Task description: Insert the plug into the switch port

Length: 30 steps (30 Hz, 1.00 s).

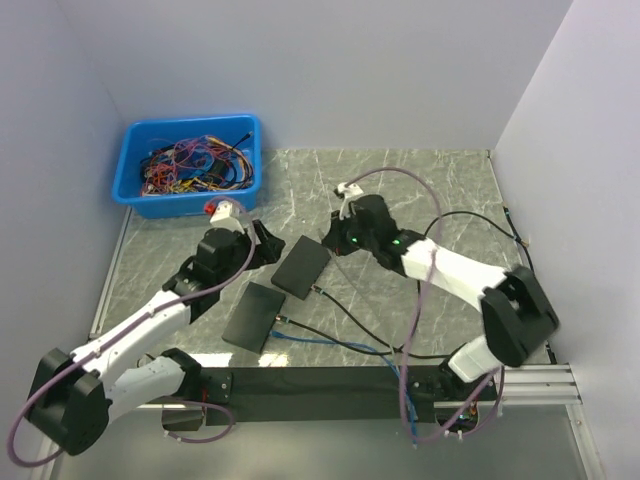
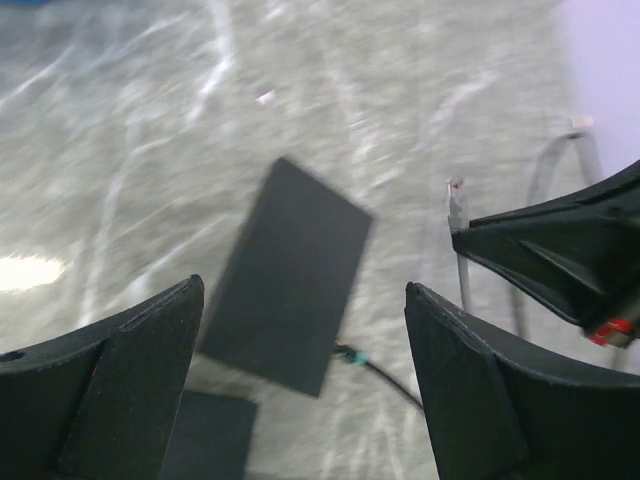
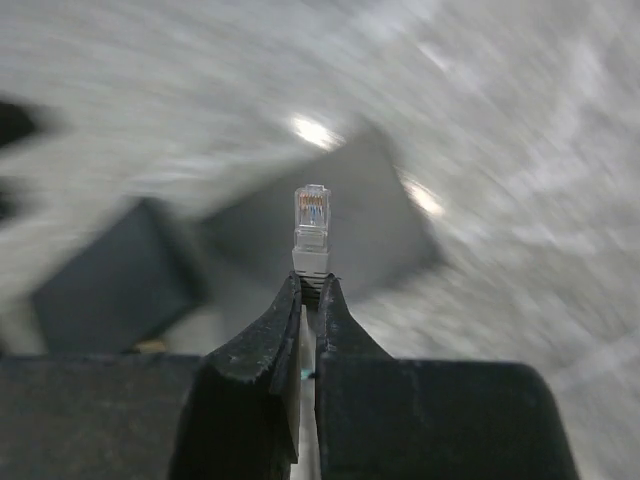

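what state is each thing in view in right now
left pincer: open, empty, facing the far switch
right pincer: shut on the plug
plug: held, clear tip sticking out, not in any port
far switch: lying flat, one black cable plugged in
near switch: lying flat, blue cable reaching its edge
blue bin: holding tangled wires
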Available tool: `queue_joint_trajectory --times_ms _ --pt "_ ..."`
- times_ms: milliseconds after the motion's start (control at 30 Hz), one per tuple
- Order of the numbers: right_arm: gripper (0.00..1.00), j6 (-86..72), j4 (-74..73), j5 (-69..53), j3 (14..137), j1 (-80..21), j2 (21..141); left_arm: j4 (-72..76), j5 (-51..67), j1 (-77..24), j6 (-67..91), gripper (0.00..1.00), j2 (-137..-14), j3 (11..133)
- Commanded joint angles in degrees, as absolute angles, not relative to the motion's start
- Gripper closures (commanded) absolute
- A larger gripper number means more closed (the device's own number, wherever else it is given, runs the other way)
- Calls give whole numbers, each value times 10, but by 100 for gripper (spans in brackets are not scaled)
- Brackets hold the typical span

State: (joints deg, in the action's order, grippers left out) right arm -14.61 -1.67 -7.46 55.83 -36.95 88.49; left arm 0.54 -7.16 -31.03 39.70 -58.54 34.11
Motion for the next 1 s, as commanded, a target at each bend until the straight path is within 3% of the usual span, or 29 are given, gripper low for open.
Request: queue_joint_trajectory --times_ms 0,167,300,600,967 --pt "100 -140 149 -255 518 -356 812 117 -12 -308 399 13 -541 310" --pt "100 -192 260 -451 483 -357 817 201 11 -307 411 15 -466 253" --pt "100 -287 411 -534 439 -357 835 308 74 -306 425 20 -407 175" --pt "100 -408 599 -596 423 -358 873 428 141 -306 432 30 -360 120" --pt "100 -485 695 -618 417 -358 903 498 197 -306 440 39 -395 115"
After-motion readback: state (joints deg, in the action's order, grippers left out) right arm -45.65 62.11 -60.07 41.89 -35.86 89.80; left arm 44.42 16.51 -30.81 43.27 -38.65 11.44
